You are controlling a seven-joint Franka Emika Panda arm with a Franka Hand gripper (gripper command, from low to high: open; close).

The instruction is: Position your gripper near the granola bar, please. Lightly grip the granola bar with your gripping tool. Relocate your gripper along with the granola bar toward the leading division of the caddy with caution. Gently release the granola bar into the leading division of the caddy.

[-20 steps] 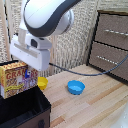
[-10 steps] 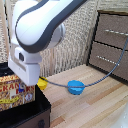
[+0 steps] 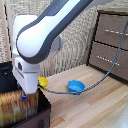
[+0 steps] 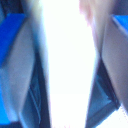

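Observation:
The granola bar point(image 3: 14, 107), a yellow and red-orange printed box, stands on edge, low between the black walls of the caddy point(image 3: 44, 114) at the exterior view's lower left. My gripper point(image 3: 26, 95) reaches down from the big white arm and is opening at the bar's top edge. In the wrist view the bar's white edge point(image 4: 65, 60) fills the space between my blue-tipped fingers point(image 4: 11, 35), with dark caddy fabric below. I cannot make out the divider, so I cannot tell which compartment the bar is in.
A yellow bowl point(image 3: 43, 81) sits just behind the caddy, and a blue bowl point(image 3: 76, 86) lies further to the exterior view's right on the wooden table point(image 3: 95, 107). A brown dresser point(image 3: 112, 42) stands at the back right, with a cable point(image 3: 107, 75) from my gripper passing in front of it.
The arm has carried the granola bar downward, from above the caddy's rim to low between its walls. The grip on the bar is loosening.

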